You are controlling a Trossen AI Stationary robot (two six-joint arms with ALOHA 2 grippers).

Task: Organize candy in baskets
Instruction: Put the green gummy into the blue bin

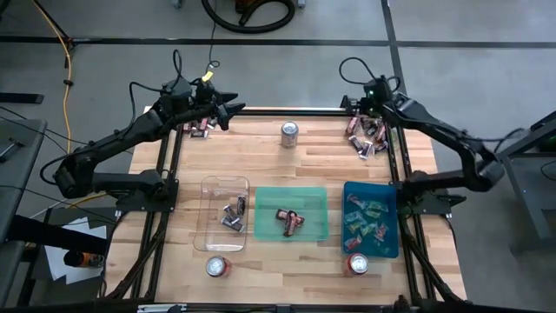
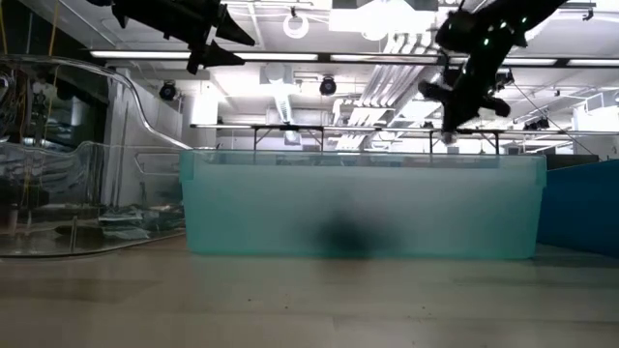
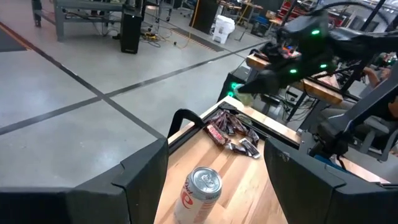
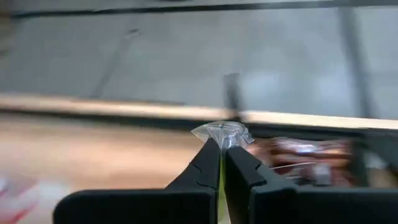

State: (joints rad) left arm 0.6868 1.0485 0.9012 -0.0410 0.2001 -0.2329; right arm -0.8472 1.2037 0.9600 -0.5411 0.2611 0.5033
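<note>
Concrete floor, cables and other workbenches surround the wooden bench [image 1: 287,261]. Above its far right corner the right gripper [image 4: 221,152] has its fingers pressed together on a sweet with a clear twisted wrapper end [image 4: 222,132], which sticks up between the tips. Just below it a loose pile of maroon-brown and silver candy [image 1: 365,137] lies at that corner. The left gripper [image 1: 228,111] hangs over the far left corner with its fingers partly open and holding nothing, next to a smaller heap of candy [image 1: 201,129]. A silver drink can [image 1: 288,133] stands at the far edge between the two piles. Along the near edge sit the clear basket [image 1: 208,187] with dark sweets, the green basket [image 1: 313,200] with maroon ones, and the teal-blue basket [image 1: 388,196] with light green and pink ones. Two silver-topped red cans [image 1: 217,266] stand in front of them, at the bench's near edge.
</note>
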